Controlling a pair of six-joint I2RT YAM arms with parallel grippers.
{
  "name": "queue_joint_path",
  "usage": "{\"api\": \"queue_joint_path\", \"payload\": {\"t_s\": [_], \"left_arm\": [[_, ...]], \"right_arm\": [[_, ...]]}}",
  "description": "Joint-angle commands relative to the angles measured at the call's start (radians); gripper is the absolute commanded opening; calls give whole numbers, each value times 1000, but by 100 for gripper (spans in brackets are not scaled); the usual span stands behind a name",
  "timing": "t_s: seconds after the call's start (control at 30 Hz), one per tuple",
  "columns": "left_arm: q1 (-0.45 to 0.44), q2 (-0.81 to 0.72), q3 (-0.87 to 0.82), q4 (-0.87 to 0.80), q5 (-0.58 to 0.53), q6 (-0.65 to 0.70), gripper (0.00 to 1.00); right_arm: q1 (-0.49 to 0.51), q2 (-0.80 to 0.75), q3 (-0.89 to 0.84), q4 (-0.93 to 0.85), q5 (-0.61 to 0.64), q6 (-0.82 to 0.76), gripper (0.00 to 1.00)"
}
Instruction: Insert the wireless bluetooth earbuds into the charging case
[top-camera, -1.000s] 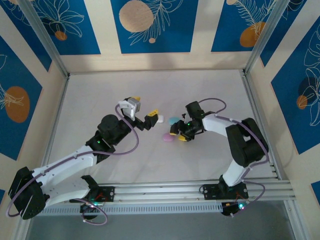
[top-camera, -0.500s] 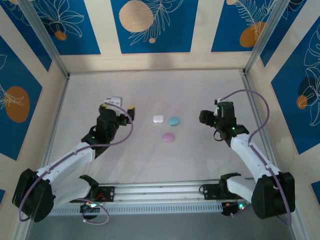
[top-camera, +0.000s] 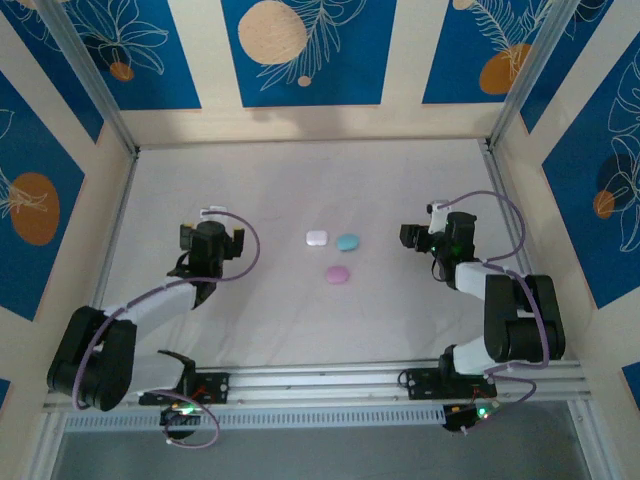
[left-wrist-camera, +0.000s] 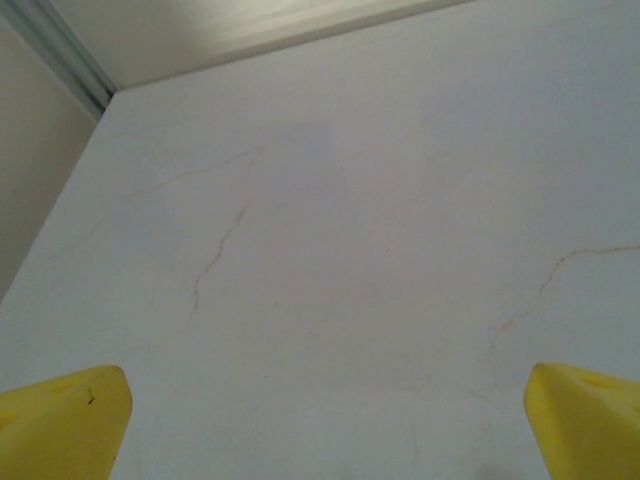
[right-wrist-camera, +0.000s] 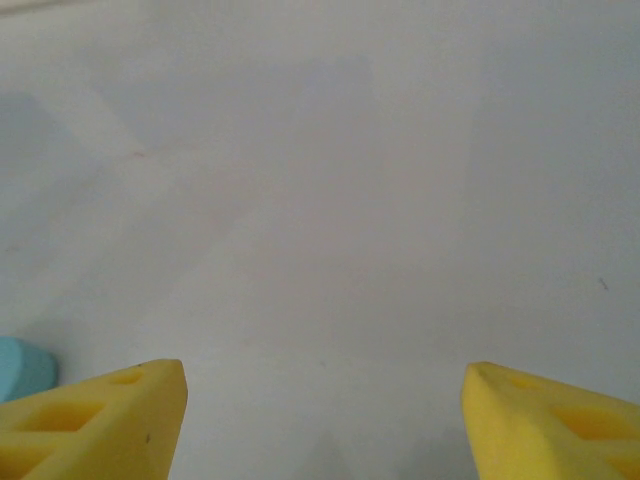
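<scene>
The left gripper (left-wrist-camera: 325, 430) stands wide open, its two yellow fingertips (left-wrist-camera: 60, 425) at the bottom corners of the left wrist view with nothing between them. Below it lies bare white table (top-camera: 300, 185), matte and marked with faint hairline scratches (left-wrist-camera: 215, 260). The table's far left corner is ahead, where the surface meets a pale wall.

The right gripper (right-wrist-camera: 325, 425) is also spread open and empty, over plain white tabletop. A sliver of the teal case (right-wrist-camera: 20, 367) shows at the left edge of the right wrist view, just beside one fingertip.

From above, three pebble-shaped charging cases lie near the middle of the table, between the two arms and well apart from both. The white case (top-camera: 317, 238) and the teal case sit side by side. The pink case (top-camera: 338, 273) lies just nearer the arms' bases. All three look shut, and whether the earbuds are inside cannot be told.

Each arm is folded towards its own side, and purple cables (top-camera: 250, 250) loop along both. A ribbed aluminium rail (top-camera: 330, 375) runs along the near edge and carries both bases. Aluminium posts (top-camera: 90, 80) frame the enclosure. Its walls (top-camera: 300, 50) are cream with deep blue panels printed with white leaf outlines and orange discs.
</scene>
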Motion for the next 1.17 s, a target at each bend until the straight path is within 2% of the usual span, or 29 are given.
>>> {"api": "queue_joint_path", "payload": {"t_s": [0.0, 0.03, 0.1, 0.17, 0.27, 0.37, 0.47, 0.53, 0.6, 0.63, 0.7, 0.83, 0.9, 0.93, 1.13], "left_arm": [[35, 46, -45, 188, 18, 62, 100], [40, 67, -71, 251, 31, 65, 100], [52, 119, -117, 389, 60, 96, 100], [71, 129, -125, 422, 109, 134, 100], [136, 152, -197, 593, 197, 127, 100], [220, 225, -275, 790, 351, 62, 100], [243, 325, -309, 970, 388, 55, 100], [263, 276, -274, 821, 375, 12, 100], [274, 280, -173, 642, 283, -21, 100], [263, 269, -143, 561, 294, -9, 100], [257, 282, -154, 612, 295, 4, 100], [258, 278, -153, 598, 307, 1, 100], [264, 277, -134, 558, 417, 33, 100], [263, 279, -132, 556, 436, 40, 100], [265, 278, -139, 572, 407, 34, 100]], "right_arm": [[4, 42, -95, 312, -74, -50, 75], [10, 67, -122, 397, -64, -43, 76], [18, 44, -99, 304, -23, -48, 77], [26, 61, -68, 269, 86, -13, 80], [29, 57, -60, 252, 121, -3, 100], [30, 57, -62, 258, 124, -4, 99], [29, 60, -61, 259, 119, -4, 99], [29, 58, -62, 258, 119, -5, 99], [29, 57, -63, 258, 121, -5, 99], [31, 58, -62, 258, 121, -5, 99], [29, 58, -61, 257, 120, -5, 99], [29, 58, -61, 255, 119, -5, 99], [29, 59, -61, 256, 119, -5, 99], [29, 60, -59, 256, 119, -5, 99], [29, 57, -61, 257, 116, -4, 99]]}}
